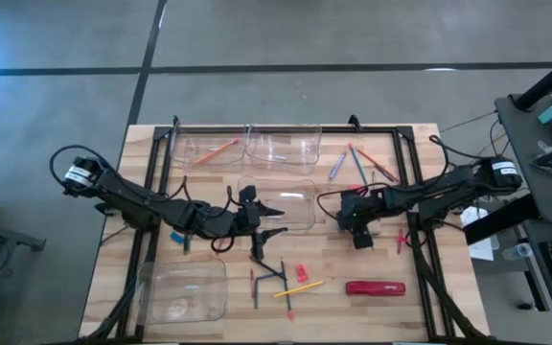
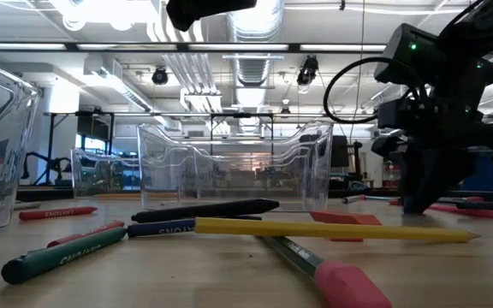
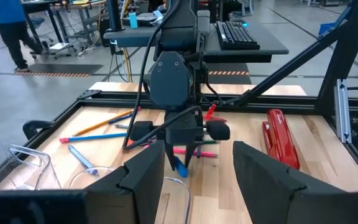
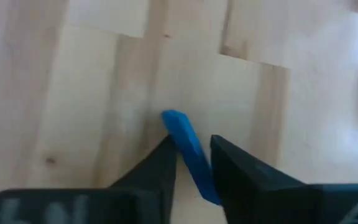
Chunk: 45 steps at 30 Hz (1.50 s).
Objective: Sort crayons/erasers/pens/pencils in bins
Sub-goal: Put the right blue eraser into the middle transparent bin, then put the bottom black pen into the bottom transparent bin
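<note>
My right gripper [image 1: 361, 239] points down at the table's right middle and is shut on a short blue stick [image 4: 190, 149]; the stick also shows in the left wrist view [image 3: 180, 167]. My left gripper [image 1: 274, 218] is open and empty, level, high above the table at the near edge of the centre bin [image 1: 300, 222]. Two more clear bins [image 1: 209, 149] [image 1: 284, 146] stand at the far edge, one with an orange pencil [image 1: 217, 150] lying inside. A fourth bin [image 1: 182, 292] stands near left. A yellow pencil [image 1: 300, 287] and a red eraser [image 1: 302, 273] lie near centre. My right gripper pinches the blue stick between its two fingers, which lie on its two flat sides [image 4: 194, 163]. The fingers come from above, pointing down. The stick's free end [image 3: 182, 173] sticks out below the fingertips, slanted, close over the table; whether it touches the wood, I cannot tell.
Several loose pens and crayons [image 1: 353, 163] lie far right. Dark sticks [image 1: 266, 273] and a large red oblong object [image 1: 375, 287] lie near the front edge. A small red piece [image 1: 401, 240] lies right of my right gripper. A black frame rail [image 1: 405, 182] borders the table.
</note>
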### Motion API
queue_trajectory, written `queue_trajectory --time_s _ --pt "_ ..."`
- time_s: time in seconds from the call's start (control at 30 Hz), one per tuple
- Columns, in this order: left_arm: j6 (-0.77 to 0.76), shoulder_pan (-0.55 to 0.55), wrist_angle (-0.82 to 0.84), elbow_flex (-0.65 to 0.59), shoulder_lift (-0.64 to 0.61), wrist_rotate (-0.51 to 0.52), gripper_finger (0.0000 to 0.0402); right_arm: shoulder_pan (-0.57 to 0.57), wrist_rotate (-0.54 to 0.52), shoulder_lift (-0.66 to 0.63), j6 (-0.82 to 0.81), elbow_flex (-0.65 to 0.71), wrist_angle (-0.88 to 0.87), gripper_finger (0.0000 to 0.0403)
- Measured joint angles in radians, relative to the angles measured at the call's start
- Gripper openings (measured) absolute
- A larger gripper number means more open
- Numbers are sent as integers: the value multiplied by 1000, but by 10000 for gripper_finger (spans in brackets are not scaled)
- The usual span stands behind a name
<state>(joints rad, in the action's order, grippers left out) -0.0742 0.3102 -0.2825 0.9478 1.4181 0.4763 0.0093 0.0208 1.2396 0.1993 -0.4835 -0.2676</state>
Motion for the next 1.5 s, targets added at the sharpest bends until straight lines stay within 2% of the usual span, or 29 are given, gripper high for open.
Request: queue_trajectory --time_s 0.17,0.37,0.47,0.6,0.73,0.9,1.03,1.17,1.23,1.37,1.5 --pt "1 0 -2 0 0 0 175 -2 -71 -70 33 -10 -21 19" --pt "1 0 -2 -2 0 0 175 -2 -179 -181 40 -107 -40 19" --pt "1 0 -3 -1 0 0 175 -1 -232 -222 30 -143 47 19" --pt "0 0 -14 -6 0 0 175 -2 -183 -235 24 -146 232 19" --pt "1 5 -14 -7 -1 0 175 -1 -152 -194 20 -146 339 22" --pt "2 6 -16 -7 -6 0 175 -2 -152 -110 18 -146 440 50" --pt "2 12 -13 -7 -8 0 175 -2 -155 -56 8 -146 490 89" --pt "3 21 -13 -7 -12 0 175 -2 -239 -39 -90 -147 472 143" --pt "2 23 -12 -7 -12 0 175 -2 -280 -50 -91 -147 431 168" --pt "2 27 -12 -7 -13 0 175 4 -277 -125 -125 -147 335 201" --pt "2 34 -14 -7 -13 -3 175 39 -174 -246 -253 -135 238 206"
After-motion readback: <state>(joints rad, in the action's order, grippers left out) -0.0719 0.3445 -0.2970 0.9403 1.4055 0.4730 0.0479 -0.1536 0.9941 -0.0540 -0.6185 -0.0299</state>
